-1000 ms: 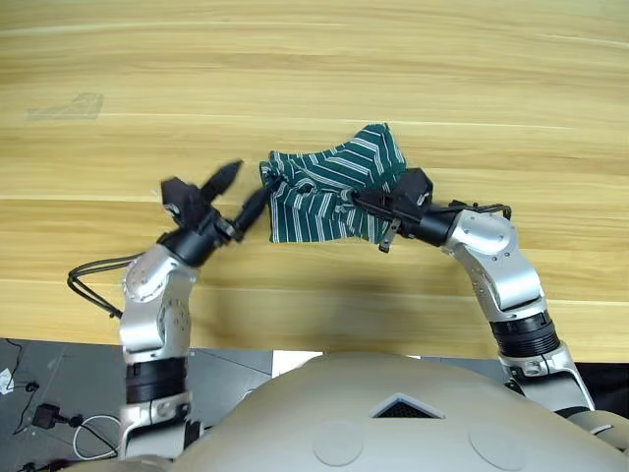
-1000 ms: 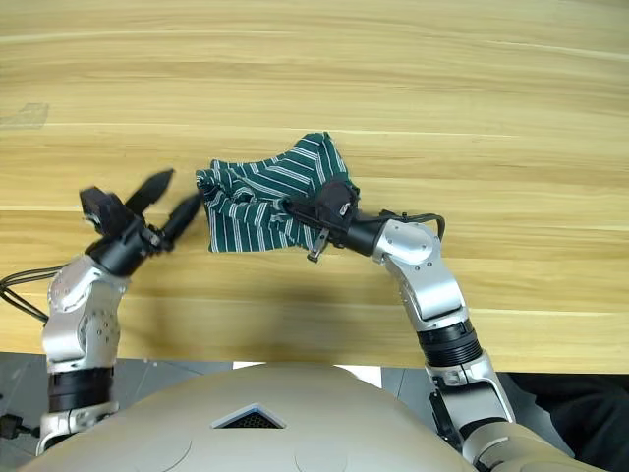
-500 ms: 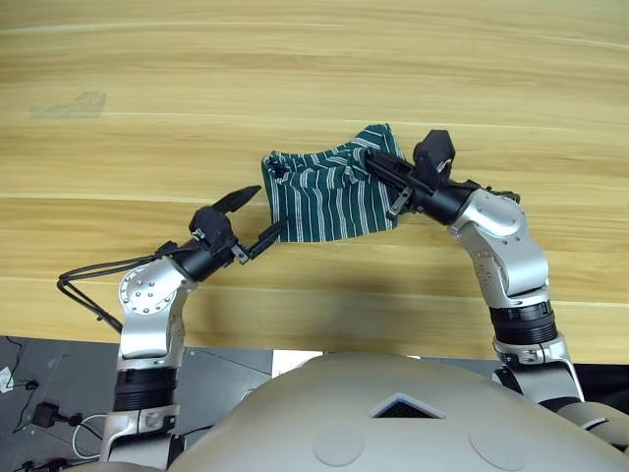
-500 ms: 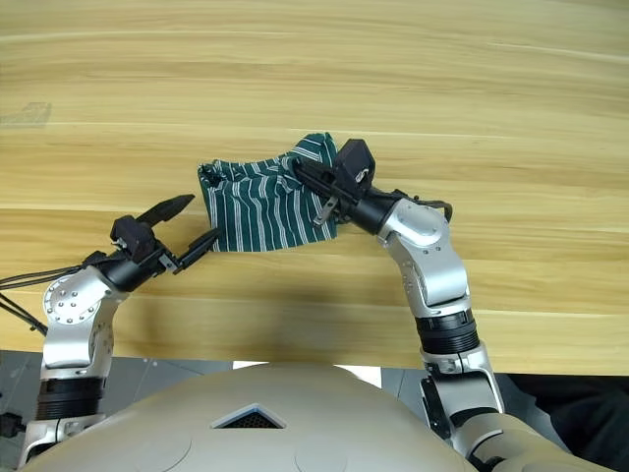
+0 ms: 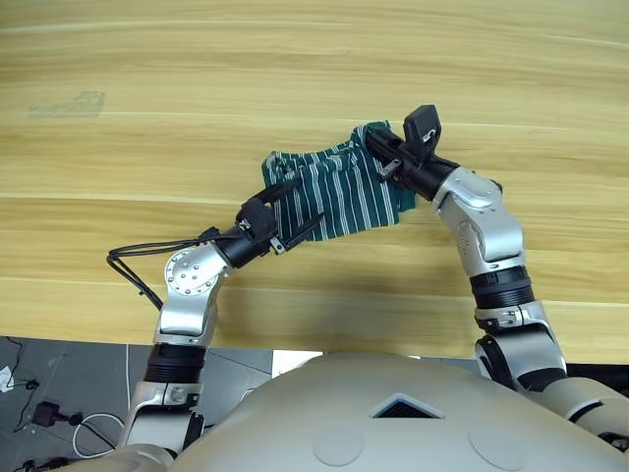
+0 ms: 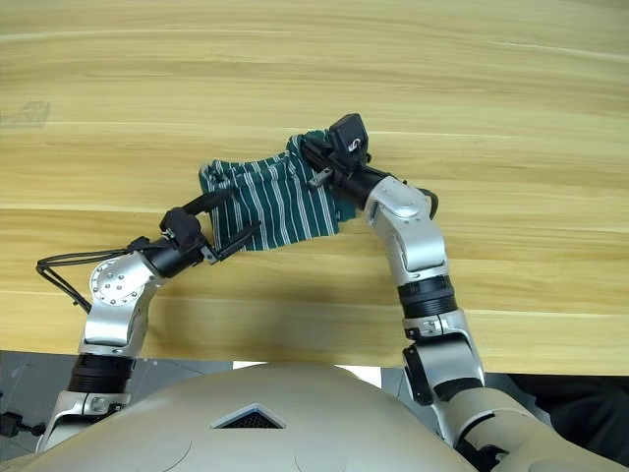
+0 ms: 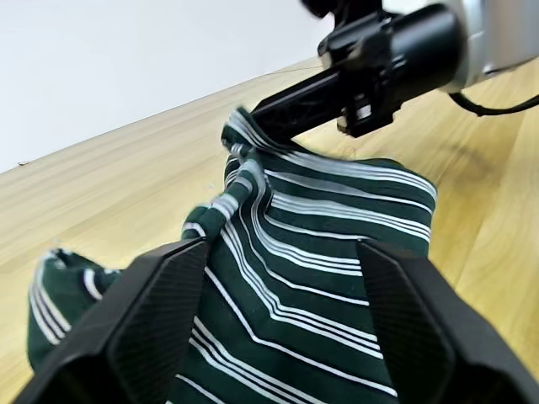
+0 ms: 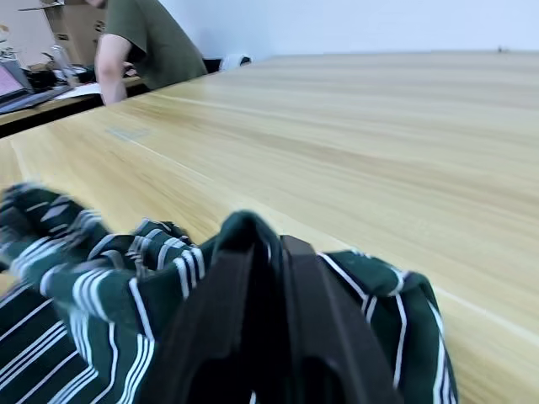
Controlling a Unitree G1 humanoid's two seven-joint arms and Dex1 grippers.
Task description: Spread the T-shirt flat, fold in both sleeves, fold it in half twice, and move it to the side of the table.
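The T-shirt (image 5: 339, 192), dark green with thin white stripes, lies bunched in the middle of the wooden table (image 5: 314, 69). My right gripper (image 5: 373, 147) is at the shirt's far right corner, shut on a raised fold of fabric (image 8: 253, 231). My left gripper (image 5: 307, 202) is open at the shirt's near left edge. Its two black fingers (image 7: 160, 311) stand wide apart, with striped cloth (image 7: 286, 278) between and below them. The left wrist view also shows my right gripper (image 7: 278, 105) pinching the far corner.
The table's front edge (image 5: 324, 339) runs just behind both elbows. A faint grey patch (image 5: 67, 104) marks the tabletop at the far left. Bare wood surrounds the shirt on every side.
My left gripper swung right from bare table to the shirt's near left edge. My right gripper travelled from the shirt's near right side to its far right corner, still gripping the cloth.
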